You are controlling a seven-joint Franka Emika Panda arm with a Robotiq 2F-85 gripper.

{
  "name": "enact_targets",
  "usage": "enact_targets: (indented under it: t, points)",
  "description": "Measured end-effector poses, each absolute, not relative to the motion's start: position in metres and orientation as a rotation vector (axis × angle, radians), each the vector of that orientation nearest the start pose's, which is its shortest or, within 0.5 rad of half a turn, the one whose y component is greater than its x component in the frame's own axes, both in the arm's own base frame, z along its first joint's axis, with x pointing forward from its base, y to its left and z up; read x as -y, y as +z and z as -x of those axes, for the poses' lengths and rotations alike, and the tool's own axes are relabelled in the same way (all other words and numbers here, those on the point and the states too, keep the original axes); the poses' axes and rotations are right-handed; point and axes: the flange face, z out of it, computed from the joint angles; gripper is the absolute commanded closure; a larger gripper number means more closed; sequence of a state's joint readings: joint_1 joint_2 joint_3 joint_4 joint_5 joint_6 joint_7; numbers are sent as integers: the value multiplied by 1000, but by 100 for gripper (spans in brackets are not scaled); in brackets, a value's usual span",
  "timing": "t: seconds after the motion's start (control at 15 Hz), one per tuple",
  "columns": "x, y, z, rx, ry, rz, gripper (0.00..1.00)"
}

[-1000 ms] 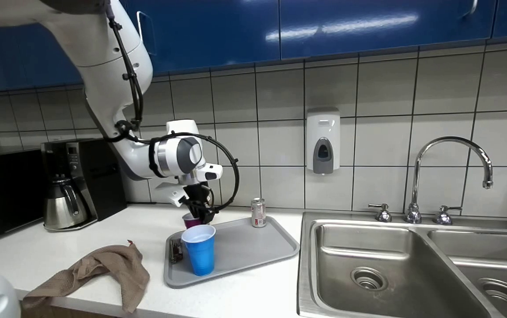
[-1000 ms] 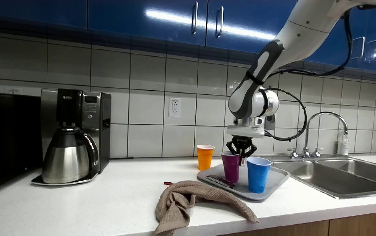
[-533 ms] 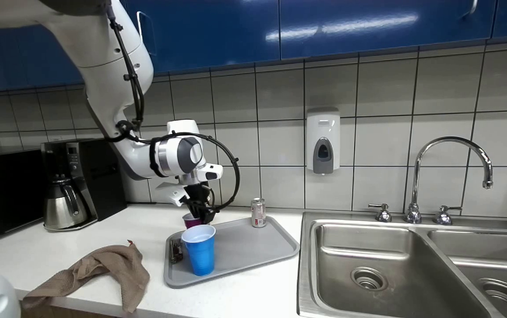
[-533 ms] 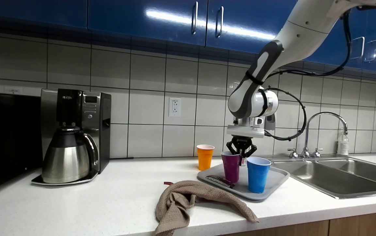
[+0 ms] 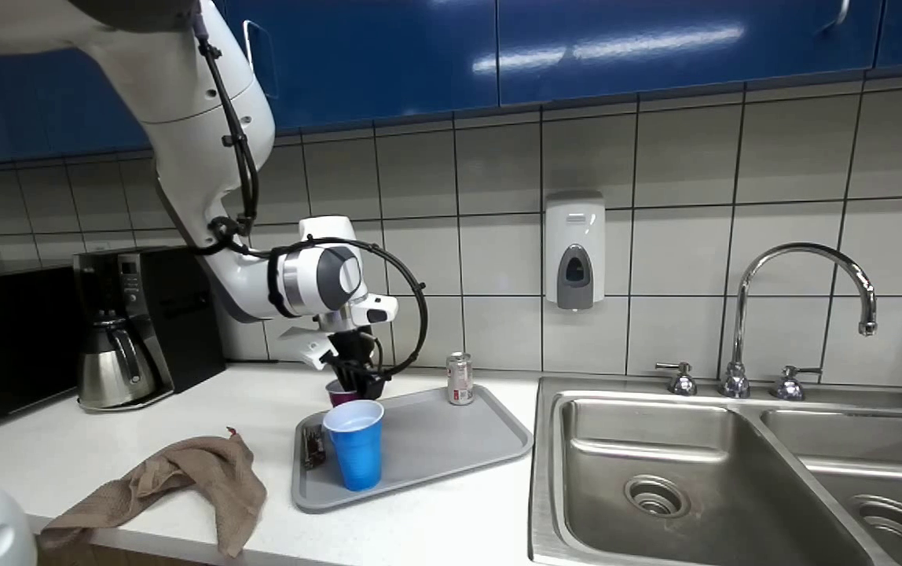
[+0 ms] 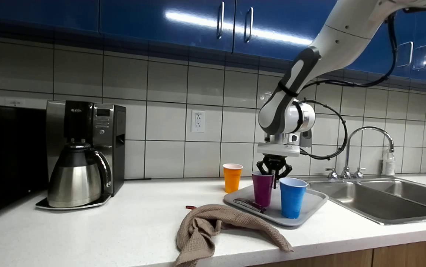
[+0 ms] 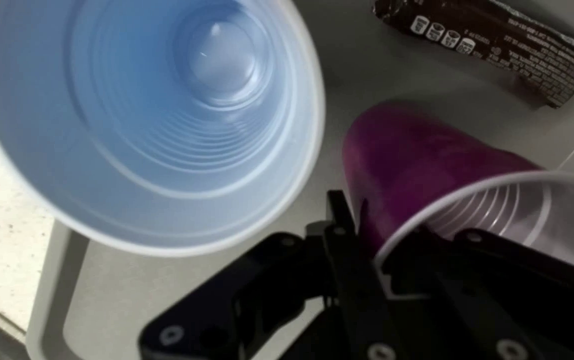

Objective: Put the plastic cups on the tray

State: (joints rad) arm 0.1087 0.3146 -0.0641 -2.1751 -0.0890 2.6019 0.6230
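Jaws opening around the rim of the purple cup (image 6: 262, 191), one inside, one out, and it's standing straighter than half a second ago, the arm (image 5: 192, 173) a touch lower! It's over the tray (image 5: 451, 440), base seemingly down, beside the unmoved blue cup (image 5: 358, 452); orange cup (image 6: 232, 180) just off the tray's edge.

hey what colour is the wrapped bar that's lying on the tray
Dark brown with white print; the wrapped bar shows best in the wrist view.
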Motion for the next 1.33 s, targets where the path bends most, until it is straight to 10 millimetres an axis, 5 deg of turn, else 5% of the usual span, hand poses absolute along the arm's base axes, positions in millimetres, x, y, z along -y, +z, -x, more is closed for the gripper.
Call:
enact_targets:
  t: [0.47,1.33]
  points:
    - [-29,243,-571,-782,-148,3083,1]
    - [-25,261,-588,-787,-216,3070,0]
